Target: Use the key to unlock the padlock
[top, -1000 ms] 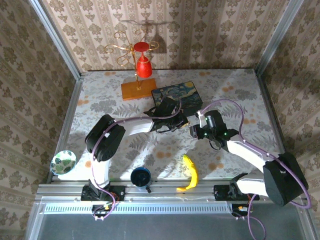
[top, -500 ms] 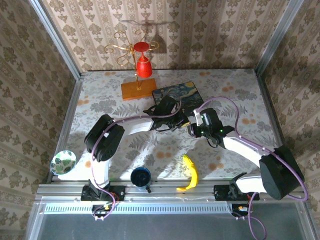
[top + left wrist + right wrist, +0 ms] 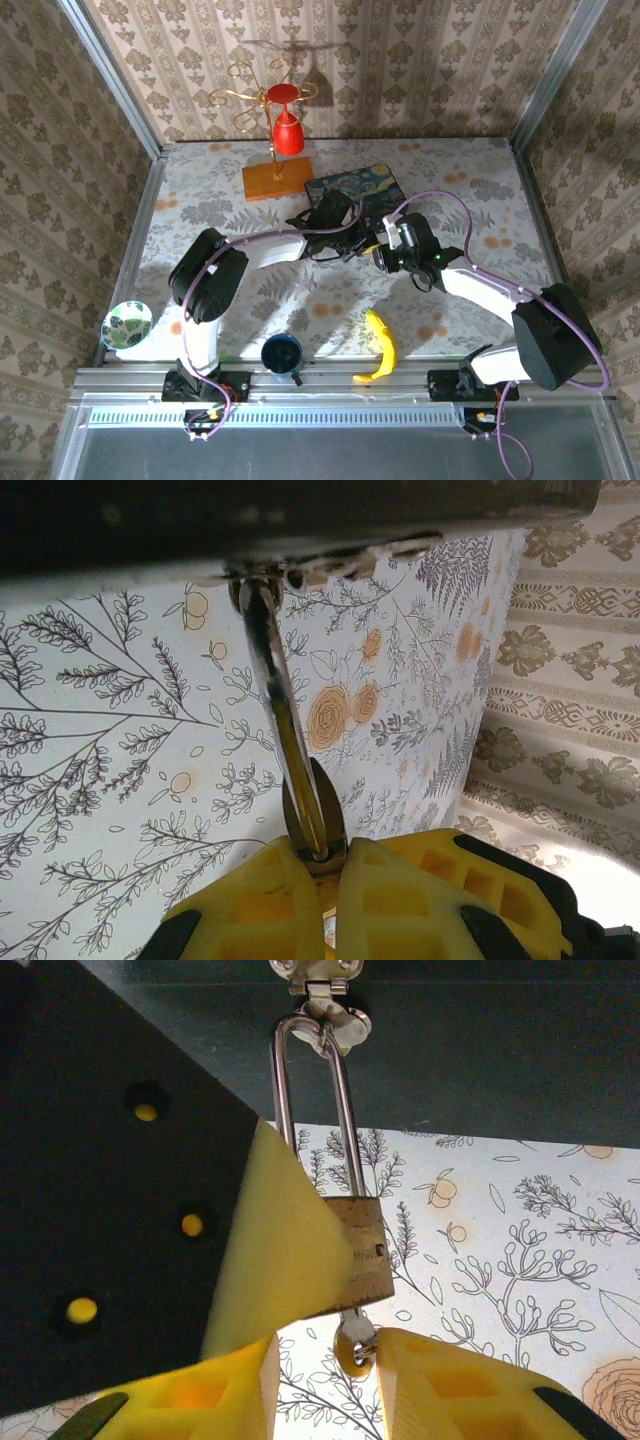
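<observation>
The small brass padlock (image 3: 368, 1250) hangs by its silvery shackle (image 3: 345, 1110) from the hasp (image 3: 322, 1010) of the blue painted-print box (image 3: 355, 190). My left gripper (image 3: 335, 855) is shut on the padlock body, and its yellow finger (image 3: 285, 1250) covers the padlock's left half in the right wrist view. The key (image 3: 352, 1348) sticks out of the padlock's underside. My right gripper (image 3: 325, 1350) stands open around the key head, which touches the right-hand finger (image 3: 450, 1380), with a gap on the other side. In the top view both grippers meet in front of the box, left gripper (image 3: 362, 240) and right gripper (image 3: 386, 256).
A red cup hangs on a gold stand (image 3: 285, 125) with a wooden base (image 3: 275, 178) to the left of the box. A banana (image 3: 380, 345) and a blue mug (image 3: 282, 352) lie near the front edge. A patterned bowl (image 3: 127, 324) sits at the left rail.
My right arm has slid left and a little away from me, up to the left gripper, and its jaws have narrowed slightly. The left arm has stayed put.
</observation>
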`<state>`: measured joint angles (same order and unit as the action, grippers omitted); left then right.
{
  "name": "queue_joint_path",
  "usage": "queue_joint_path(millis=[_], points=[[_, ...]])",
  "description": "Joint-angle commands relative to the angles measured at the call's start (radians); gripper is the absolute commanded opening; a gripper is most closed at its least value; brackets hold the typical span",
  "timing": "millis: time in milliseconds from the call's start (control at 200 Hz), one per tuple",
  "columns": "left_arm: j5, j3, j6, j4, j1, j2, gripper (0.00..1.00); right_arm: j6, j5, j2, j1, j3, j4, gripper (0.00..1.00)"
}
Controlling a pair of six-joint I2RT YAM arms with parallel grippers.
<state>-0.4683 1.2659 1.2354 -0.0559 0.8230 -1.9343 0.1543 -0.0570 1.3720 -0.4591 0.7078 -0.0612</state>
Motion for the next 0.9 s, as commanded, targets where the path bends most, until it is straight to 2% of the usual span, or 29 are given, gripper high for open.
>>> queue_joint_path(millis=[0, 550, 800, 895], points=[[-0.043, 0.039, 0.001, -0.054, -0.007, 0.045, 0.0, -0.019, 0.023, 0.013, -0.008, 0.03, -0.009, 0.32], [-0.084, 0.043, 0.022, -0.055, -0.011, 0.032, 0.0, -0.003, 0.031, 0.047, -0.009, 0.04, 0.038, 0.24], [-0.09, 0.038, 0.024, -0.055, -0.01, 0.031, 0.0, 0.008, 0.051, 0.028, -0.009, 0.035, 0.053, 0.16], [-0.088, 0.039, 0.022, -0.056, -0.011, 0.032, 0.0, 0.025, 0.033, 0.027, -0.009, 0.037, 0.05, 0.09]])
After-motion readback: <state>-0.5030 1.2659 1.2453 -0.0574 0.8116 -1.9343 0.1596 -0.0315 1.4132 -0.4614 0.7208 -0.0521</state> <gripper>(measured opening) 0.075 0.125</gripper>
